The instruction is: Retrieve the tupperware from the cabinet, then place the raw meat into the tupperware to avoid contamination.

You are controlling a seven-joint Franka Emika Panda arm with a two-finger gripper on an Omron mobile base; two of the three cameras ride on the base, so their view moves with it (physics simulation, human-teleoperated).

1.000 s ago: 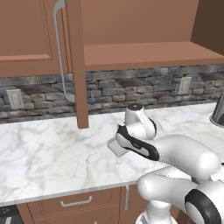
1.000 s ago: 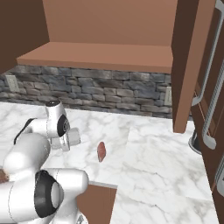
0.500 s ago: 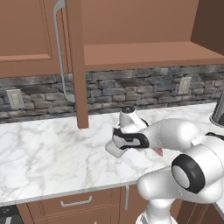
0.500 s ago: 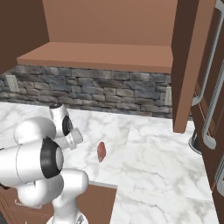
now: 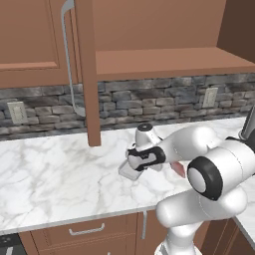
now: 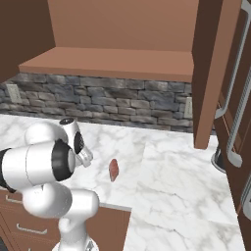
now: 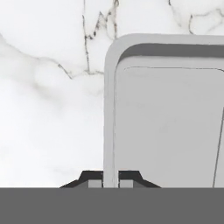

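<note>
The tupperware (image 5: pixel 128 172) is a whitish shallow container held low over the marble counter (image 5: pixel 55 174), slightly tilted. My gripper (image 5: pixel 138 166) is shut on its rim. In the hand view the tupperware (image 7: pixel 166 122) takes up the right side, and its left wall runs down between the two dark tips of my gripper (image 7: pixel 111 181). The raw meat (image 5: pixel 178 169) lies on the counter just right of the container, partly behind my arm. In the right base view the raw meat (image 6: pixel 113 169) is in plain sight. The cabinet (image 5: pixel 169 60) above stands open, its shelf bare.
The open cabinet door (image 5: pixel 84 74) hangs edge-on over the counter's back, with a long silver handle (image 5: pixel 69 74). A dark stone backsplash with outlets (image 5: pixel 211 97) runs behind. A dark metal object (image 6: pixel 218 159) stands at the counter's right end. Drawers (image 5: pixel 87 230) sit below the front edge.
My arm has folded forward and the gripper has carried the tupperware slightly down and to the left, closer to the counter. The raw meat has stayed where it was.
</note>
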